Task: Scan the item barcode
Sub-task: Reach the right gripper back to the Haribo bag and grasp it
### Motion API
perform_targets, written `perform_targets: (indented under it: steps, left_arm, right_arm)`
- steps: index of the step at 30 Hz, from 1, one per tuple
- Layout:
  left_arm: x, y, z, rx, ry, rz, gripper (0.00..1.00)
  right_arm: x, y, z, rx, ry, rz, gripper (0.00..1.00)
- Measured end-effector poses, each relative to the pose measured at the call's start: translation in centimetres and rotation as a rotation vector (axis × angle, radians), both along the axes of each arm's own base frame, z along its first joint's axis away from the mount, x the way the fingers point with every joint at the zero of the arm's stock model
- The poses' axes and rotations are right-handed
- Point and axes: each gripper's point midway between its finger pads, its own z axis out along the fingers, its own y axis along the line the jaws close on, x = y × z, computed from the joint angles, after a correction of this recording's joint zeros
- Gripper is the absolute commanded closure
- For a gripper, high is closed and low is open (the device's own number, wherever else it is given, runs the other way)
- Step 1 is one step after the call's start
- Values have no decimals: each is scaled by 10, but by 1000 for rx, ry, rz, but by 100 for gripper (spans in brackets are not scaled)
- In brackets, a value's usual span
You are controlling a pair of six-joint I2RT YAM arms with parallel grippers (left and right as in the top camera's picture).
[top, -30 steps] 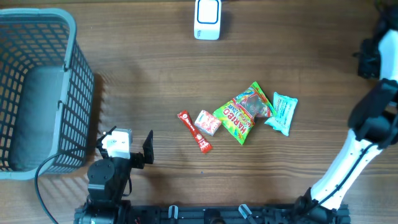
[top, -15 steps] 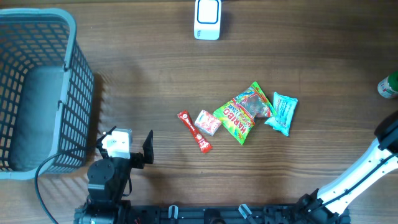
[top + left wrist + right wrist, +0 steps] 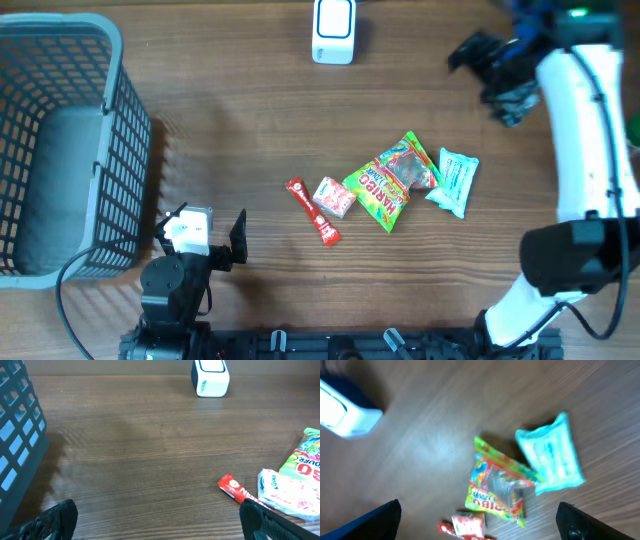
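Several snack items lie mid-table: a green Haribo bag (image 3: 390, 182), a teal packet (image 3: 456, 181), a small pink-and-white pack (image 3: 334, 197) and a red stick pack (image 3: 312, 211). The white barcode scanner (image 3: 333, 30) stands at the back edge. My right gripper (image 3: 483, 80) hovers open and empty at the back right, above and behind the teal packet. Its wrist view looks down, blurred, on the Haribo bag (image 3: 502, 485), teal packet (image 3: 551, 455) and scanner (image 3: 345, 407). My left gripper (image 3: 205, 238) rests open and empty at the front left, the red stick pack (image 3: 235, 491) beside its right finger.
A large grey-blue plastic basket (image 3: 60, 140) fills the left side of the table, close to the left arm, and its wall (image 3: 15, 435) shows in the left wrist view. Bare wood lies between the snacks and the scanner (image 3: 210, 378).
The right arm has swung in from the right edge to the back right of the table, with its jaws spread wide. The left arm and the items have not moved.
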Motion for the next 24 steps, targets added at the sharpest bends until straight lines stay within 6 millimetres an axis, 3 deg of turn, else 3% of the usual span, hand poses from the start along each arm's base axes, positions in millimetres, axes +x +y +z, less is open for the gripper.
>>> perform_targets:
  steps: [2,3,6,9,12,13,17,19,20,21,24]
  left_arm:
    - [0,0,0,0,-1,0,0]
    - [0,0,-1,0,2,0,0]
    - [0,0,-1,0,2,0,0]
    - [0,0,-1,0,2,0,0]
    - [0,0,-1,0,3,0,0]
    - [0,0,-1,0,2,0,0]
    - [0,0,-1,0,3,0,0]
    - [0,0,-1,0,3,0,0]
    - [0,0,-1,0,3,0,0]
    - [0,0,-1,0,3,0,0]
    - [0,0,-1,0,3,0,0]
  right_arm:
    - [-22,46,-39,13,102,46,2]
    - [-43,71,-69,3,181,80,2]
    - [-65,98,-117,-5,239,27,2]
    - [-81,95,-157,-47,261,-50,2]
    - [-96,68,-185,-165,273,-89,2]
    - [-94,65,-188,-179,255,-91,3]
    - [-75,68,-202,-163,153,-99,62]
    - [-70,70,-204,-150,126,-104,85]
    - [-68,71,-203,-145,119,-109,92]
    - [-68,71,-203,-145,118,-108,92]
    - [-77,79,-193,-103,198,-74,83]
